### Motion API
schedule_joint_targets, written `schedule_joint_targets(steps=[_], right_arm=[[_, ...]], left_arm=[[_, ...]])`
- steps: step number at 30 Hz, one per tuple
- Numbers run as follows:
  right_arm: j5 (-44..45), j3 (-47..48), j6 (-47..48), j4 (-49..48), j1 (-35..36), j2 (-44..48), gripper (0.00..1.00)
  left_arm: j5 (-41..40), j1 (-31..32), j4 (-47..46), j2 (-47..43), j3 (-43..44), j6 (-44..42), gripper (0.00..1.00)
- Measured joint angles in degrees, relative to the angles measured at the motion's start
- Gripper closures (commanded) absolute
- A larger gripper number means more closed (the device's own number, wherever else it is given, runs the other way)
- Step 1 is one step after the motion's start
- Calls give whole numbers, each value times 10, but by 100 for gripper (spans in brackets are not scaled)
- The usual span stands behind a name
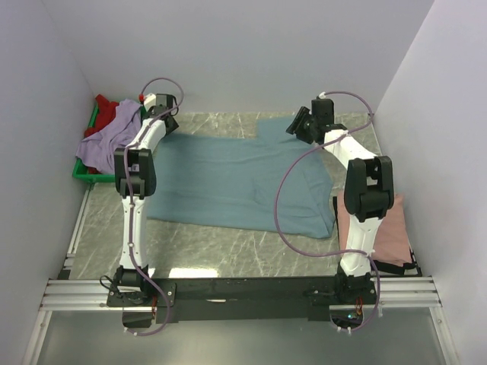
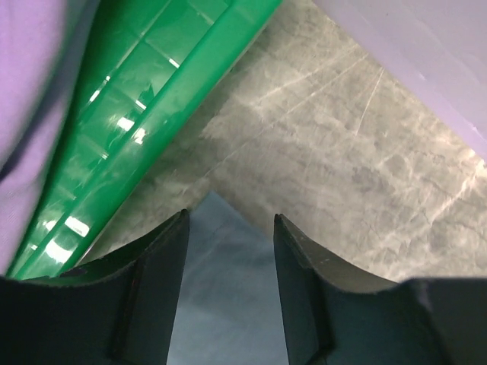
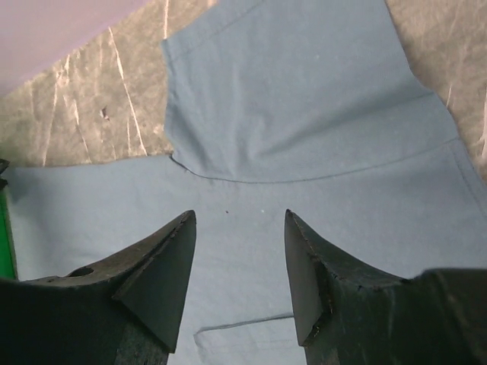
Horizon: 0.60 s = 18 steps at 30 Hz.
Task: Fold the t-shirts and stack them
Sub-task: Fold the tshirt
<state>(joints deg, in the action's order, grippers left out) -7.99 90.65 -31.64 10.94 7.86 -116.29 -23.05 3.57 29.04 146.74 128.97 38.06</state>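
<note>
Green tray [image 1: 82, 175] on the desk's [image 1: 228, 247] left side holds the lavender shirt [image 1: 106, 141] and red shirt [image 1: 105, 110]. Pink shirt [image 1: 388, 228] lies beside the right arm. Grey-blue shirt [image 1: 228, 182] is spread mid-desk. Left claw [image 2: 230, 220] hangs wide and empty over its far left corner, just beside the tray. Right claw [image 3: 240, 217] is wide and empty above its far sleeve.
</note>
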Motion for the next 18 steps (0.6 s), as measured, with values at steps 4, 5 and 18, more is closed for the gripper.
schedule_joint_targets(steps=[4,5,18], right_arm=[[-8,0,0,-7,-3,0,43],[-10,0,0,-8,-4,0,44],[-68,23,-12,-7,-47,-46,44]], left_arm=[[-3,0,-14,6,7,1,47],[-3,0,-16,9,12,1,48],[-3,0,-30,24,30,5,55]])
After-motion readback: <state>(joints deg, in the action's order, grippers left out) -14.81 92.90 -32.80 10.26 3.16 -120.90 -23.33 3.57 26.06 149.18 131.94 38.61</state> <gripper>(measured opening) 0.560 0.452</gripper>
